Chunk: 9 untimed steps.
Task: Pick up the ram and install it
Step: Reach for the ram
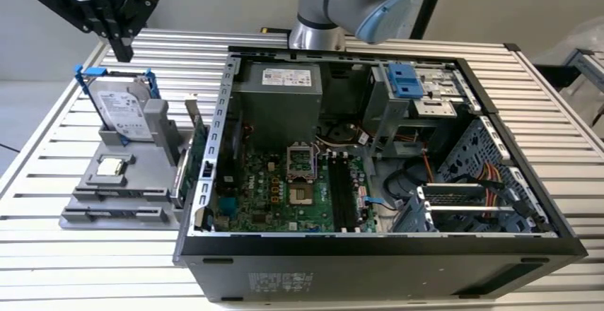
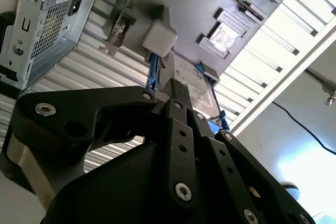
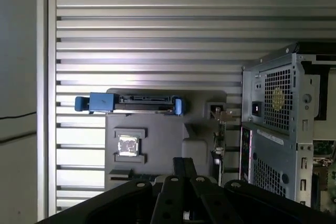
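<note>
The ram point(image 1: 121, 214) is a thin dark-green stick lying flat in the front slot of a grey fixture point(image 1: 90, 191) at the exterior view's left. In the first wrist view the ram point(image 3: 131, 174) lies just past the black finger links. My gripper point(image 1: 123, 51) hangs high above the fixture's far end, behind the upright hard drive, well away from the ram. Its black fingers point down and stand shut with nothing in them, as both wrist views show point(image 2: 176, 93) point(image 3: 184, 163). The motherboard's black slots point(image 1: 341, 196) lie inside the open computer case.
On the fixture stand an upright hard drive point(image 1: 123, 109) in a blue bracket, a square silver processor point(image 1: 112, 166) and an upright green expansion card point(image 1: 192, 162). The open case point(image 1: 378, 251) holds a power supply point(image 1: 279, 102) and drive cages. Everything rests on a slatted metal table point(image 1: 95, 268).
</note>
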Motion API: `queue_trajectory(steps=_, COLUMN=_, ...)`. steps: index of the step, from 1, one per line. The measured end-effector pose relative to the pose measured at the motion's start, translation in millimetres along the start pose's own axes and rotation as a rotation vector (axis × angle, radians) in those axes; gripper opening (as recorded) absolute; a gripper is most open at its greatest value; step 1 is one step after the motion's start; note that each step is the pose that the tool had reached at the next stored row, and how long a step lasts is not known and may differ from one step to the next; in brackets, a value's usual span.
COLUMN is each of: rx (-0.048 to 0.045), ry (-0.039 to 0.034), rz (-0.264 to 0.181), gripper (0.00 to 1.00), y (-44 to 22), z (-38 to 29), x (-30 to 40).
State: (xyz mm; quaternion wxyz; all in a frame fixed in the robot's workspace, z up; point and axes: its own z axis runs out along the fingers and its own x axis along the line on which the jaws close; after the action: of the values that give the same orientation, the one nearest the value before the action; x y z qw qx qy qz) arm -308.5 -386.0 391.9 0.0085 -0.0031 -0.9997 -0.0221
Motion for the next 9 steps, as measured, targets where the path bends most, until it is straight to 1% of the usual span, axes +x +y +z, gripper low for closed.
queue_trajectory(steps=9, rx=-0.0001, ry=-0.0001, rz=0.000, gripper=0.00, y=-0.1, z=0.4, x=12.1)
